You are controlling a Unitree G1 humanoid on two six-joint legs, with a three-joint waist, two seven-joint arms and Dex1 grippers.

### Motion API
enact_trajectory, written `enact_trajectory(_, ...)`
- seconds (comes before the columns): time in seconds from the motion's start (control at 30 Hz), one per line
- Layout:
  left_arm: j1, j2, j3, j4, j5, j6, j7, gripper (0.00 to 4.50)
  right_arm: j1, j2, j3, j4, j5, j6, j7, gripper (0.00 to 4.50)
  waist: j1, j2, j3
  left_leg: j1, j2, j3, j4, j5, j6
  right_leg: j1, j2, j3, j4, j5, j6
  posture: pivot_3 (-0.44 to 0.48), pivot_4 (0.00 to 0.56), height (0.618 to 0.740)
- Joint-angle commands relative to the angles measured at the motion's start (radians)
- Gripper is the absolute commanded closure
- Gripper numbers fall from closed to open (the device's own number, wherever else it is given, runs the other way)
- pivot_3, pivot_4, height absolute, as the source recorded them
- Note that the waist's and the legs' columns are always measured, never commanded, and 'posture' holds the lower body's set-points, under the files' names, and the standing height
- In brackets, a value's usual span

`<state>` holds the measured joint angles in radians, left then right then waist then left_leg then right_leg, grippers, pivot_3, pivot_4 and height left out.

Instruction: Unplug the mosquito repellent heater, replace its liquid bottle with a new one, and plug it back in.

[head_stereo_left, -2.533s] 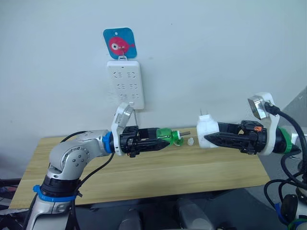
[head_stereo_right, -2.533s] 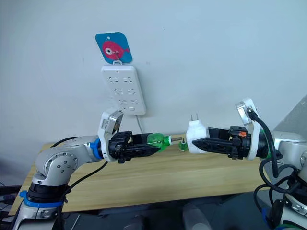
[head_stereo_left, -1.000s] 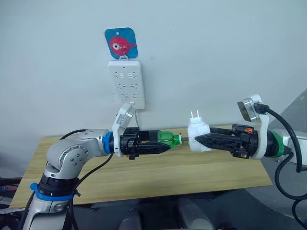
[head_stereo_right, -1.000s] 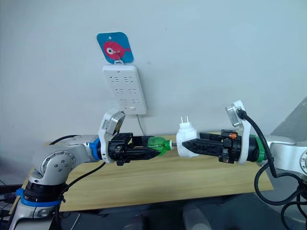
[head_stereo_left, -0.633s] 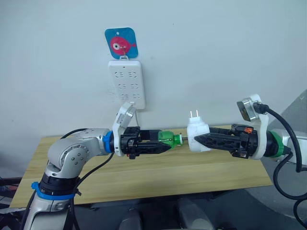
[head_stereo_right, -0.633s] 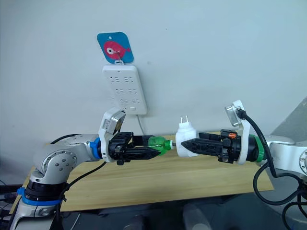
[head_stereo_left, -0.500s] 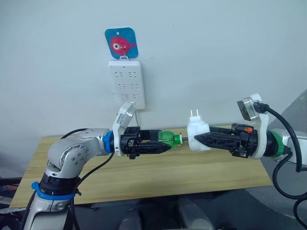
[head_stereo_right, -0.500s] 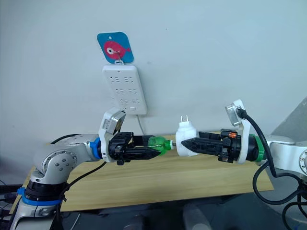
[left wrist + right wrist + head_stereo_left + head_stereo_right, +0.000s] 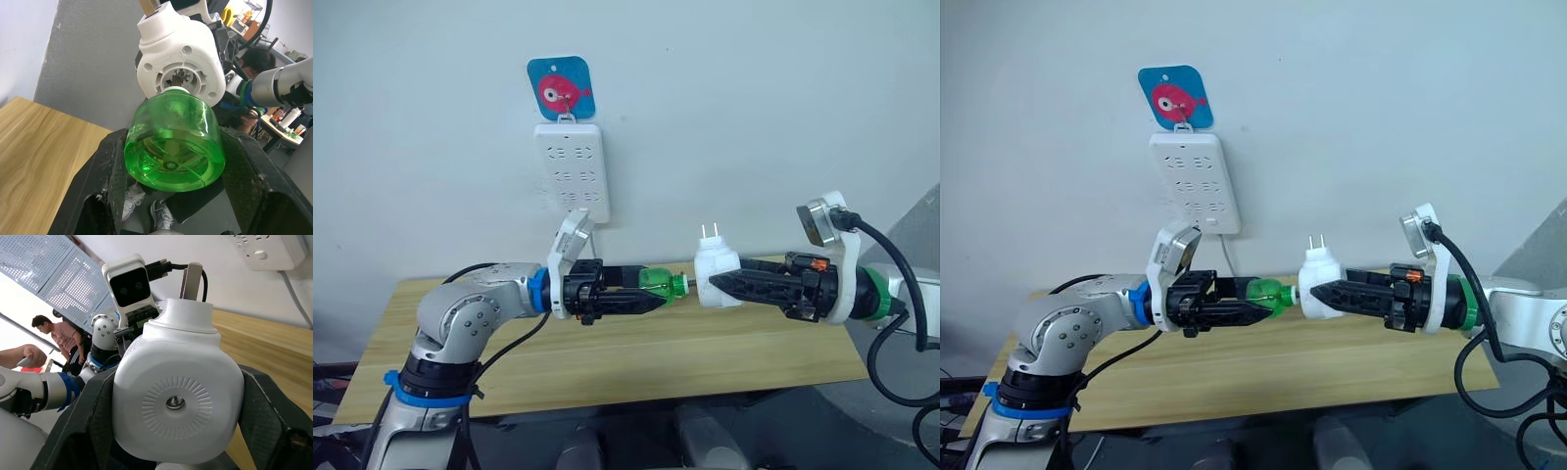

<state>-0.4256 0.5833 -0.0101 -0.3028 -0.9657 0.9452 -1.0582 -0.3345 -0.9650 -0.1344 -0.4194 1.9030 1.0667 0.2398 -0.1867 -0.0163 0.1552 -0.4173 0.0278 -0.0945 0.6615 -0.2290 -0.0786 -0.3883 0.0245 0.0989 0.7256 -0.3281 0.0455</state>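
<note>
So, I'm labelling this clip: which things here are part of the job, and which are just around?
In the job:
- mosquito repellent heater, held by the right gripper
- green liquid bottle, held by the left gripper
- white power strip on the wall

Just around:
- fish tag
- wooden table

Left gripper (image 9: 651, 292) clamps bottle (image 9: 658, 283), right gripper (image 9: 717, 284) clamps mosquito repellent heater (image 9: 715, 272), both above desk (image 9: 636, 357). Bottle neck meets heater's left side, prongs up. Power strip (image 9: 573, 172) on wall behind, under sticker (image 9: 561, 88).
</note>
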Motion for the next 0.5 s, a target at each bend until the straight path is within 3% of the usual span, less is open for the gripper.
enact_trajectory(0.03, -0.028, -0.020, -0.010, -0.024, -0.014, -0.014, -0.006, 2.14, -0.010, 0.004, 0.009, -0.046, 0.006, -0.020, 0.004, 1.46, 0.000, 0.000, 0.000, 0.000, 0.000, 0.000, 0.000, 0.000, 0.000, 0.000, 0.000, 0.000, 0.000, 0.000, 0.000, -0.186, 0.068, 0.692)
enact_trajectory(0.5, -0.041, 0.005, 0.013, -0.003, -0.013, -0.007, -0.025, 2.14, 0.018, -0.028, -0.003, -0.048, -0.038, 0.006, 0.057, 1.46, 0.000, 0.000, 0.000, 0.000, 0.000, 0.000, 0.000, 0.000, 0.000, 0.000, 0.000, 0.000, 0.000, 0.000, 0.000, -0.183, 0.067, 0.692)
